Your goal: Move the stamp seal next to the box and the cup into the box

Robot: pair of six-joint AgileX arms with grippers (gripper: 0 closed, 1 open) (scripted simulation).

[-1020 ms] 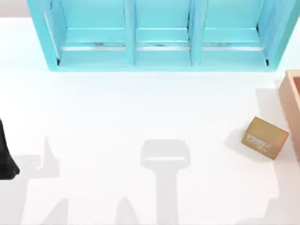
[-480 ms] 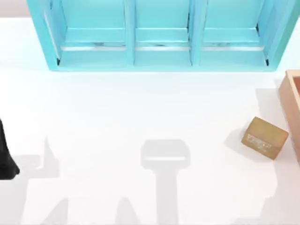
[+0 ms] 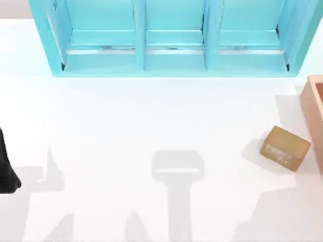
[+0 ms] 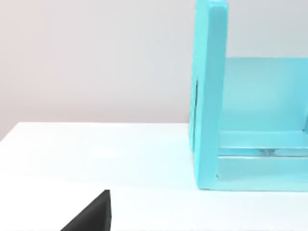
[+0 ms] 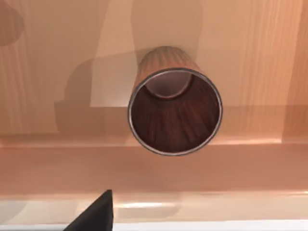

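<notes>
Right hand [image 5: 96,214] over box [image 5: 57,57], fingers can't tell; cup [image 5: 174,103] upright inside, dark reddish-brown, dark interior. Stamp seal [image 3: 285,148] beside box.

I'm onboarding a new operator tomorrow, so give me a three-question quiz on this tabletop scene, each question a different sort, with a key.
1. True or false: the stamp seal stands inside the box.
2. Multiple choice: where is the cup in the right wrist view? A) on the white table B) inside the box, upright C) in the turquoise shelf unit
3. Fill in: the left arm is parked at the table's ____ edge in the top view.

Key: 1 false, it sits on the table just beside the box; 2 B; 3 left.
</notes>
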